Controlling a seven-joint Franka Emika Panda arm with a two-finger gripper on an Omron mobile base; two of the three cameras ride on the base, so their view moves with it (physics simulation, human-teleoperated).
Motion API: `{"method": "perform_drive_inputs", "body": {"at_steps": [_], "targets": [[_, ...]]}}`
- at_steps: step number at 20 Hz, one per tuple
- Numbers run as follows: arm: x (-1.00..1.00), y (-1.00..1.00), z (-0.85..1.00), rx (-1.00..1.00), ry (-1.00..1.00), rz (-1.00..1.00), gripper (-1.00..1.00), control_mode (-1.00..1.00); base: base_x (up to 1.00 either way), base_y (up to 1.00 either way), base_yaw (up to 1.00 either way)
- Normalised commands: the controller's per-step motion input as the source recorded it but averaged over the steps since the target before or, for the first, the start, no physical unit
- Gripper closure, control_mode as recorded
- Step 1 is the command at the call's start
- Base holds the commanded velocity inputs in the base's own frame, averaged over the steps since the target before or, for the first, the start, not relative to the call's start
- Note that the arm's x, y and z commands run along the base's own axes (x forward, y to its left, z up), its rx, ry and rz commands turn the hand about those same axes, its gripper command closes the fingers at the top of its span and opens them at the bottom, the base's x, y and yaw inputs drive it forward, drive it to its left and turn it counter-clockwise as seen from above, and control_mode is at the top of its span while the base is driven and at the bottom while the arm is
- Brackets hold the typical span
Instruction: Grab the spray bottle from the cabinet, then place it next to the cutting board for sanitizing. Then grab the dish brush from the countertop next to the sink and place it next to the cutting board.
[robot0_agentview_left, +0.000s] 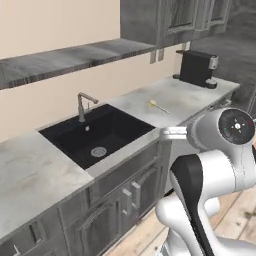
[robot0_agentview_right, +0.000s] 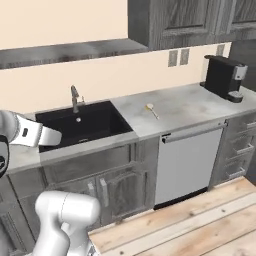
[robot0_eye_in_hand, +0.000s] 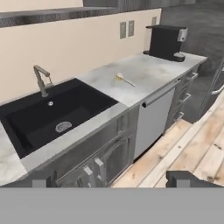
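The dish brush (robot0_agentview_left: 158, 106) (robot0_agentview_right: 151, 110) (robot0_eye_in_hand: 124, 79), a thin pale handle with a yellow head, lies on the light marbled countertop (robot0_agentview_left: 182, 97) (robot0_agentview_right: 187, 105) (robot0_eye_in_hand: 151, 70) just right of the black sink (robot0_agentview_left: 100, 130) (robot0_agentview_right: 92, 122) (robot0_eye_in_hand: 43, 118). The dark grey wall cabinet (robot0_agentview_left: 170, 20) (robot0_agentview_right: 175, 20) hangs above, doors shut. My gripper (robot0_eye_in_hand: 113, 179) is open with nothing between its tips, well back from the counter and in front of the lower cabinets. The spray bottle and the cutting board are out of view.
A black coffee machine (robot0_agentview_left: 197, 67) (robot0_agentview_right: 225, 77) (robot0_eye_in_hand: 166, 41) stands at the counter's right end. A steel faucet (robot0_agentview_left: 82, 105) (robot0_agentview_right: 75, 97) (robot0_eye_in_hand: 41, 78) rises behind the sink. A dishwasher front (robot0_agentview_right: 187, 165) (robot0_eye_in_hand: 153, 116) sits under the brush. A long shelf (robot0_agentview_left: 75, 57) runs above.
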Motion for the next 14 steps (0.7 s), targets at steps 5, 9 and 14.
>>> {"method": "perform_drive_inputs", "body": {"at_steps": [5,9,14], "targets": [[0.0,0.0,0.0,0.0,0.0,0.0,-1.0,1.0,1.0,-1.0,0.27],[0.0,0.0,0.0,0.0,0.0,0.0,-1.0,1.0,1.0,-1.0,0.29],[0.0,0.0,0.0,0.0,0.0,0.0,-1.0,1.0,1.0,-0.97,0.38]]}}
